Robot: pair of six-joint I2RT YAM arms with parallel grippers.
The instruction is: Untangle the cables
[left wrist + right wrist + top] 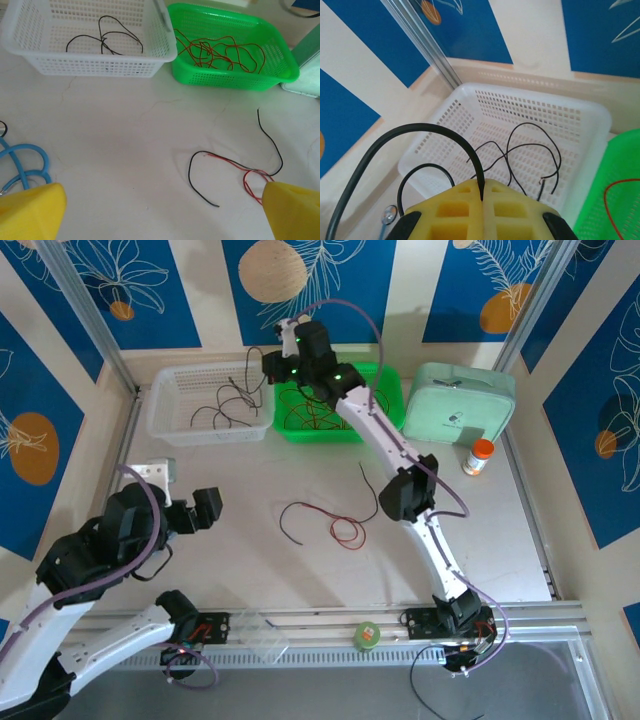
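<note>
risk first: right gripper (482,192) is clamped fully shut on a thin black wire (420,129) that arcs up in a stiff loop above the white perforated plastic basket (545,97). it hangs near the seam with the green perforated plastic basket (225,80), at 3 o'clock of the white one. my guess is that a springy loop like this may flop over the rim or land in with the reds on release, or cling to the yellow pads.

second risk: on the white table (480,540), at 6 o'clock of the green basket, a loose black wire (200,175) crosses a loose red wire (250,177). pulling one likely drags the other.

left gripper (196,512) is at 8 o'clock in the top view, jaws spread wide, holding nothing.

containers: white basket at 11 o'clock has a few black wires (107,40), curled and overlapping. green basket at 12 o'clock has a heap of red wires (220,52). neither basket looks colour-mixed.
</note>
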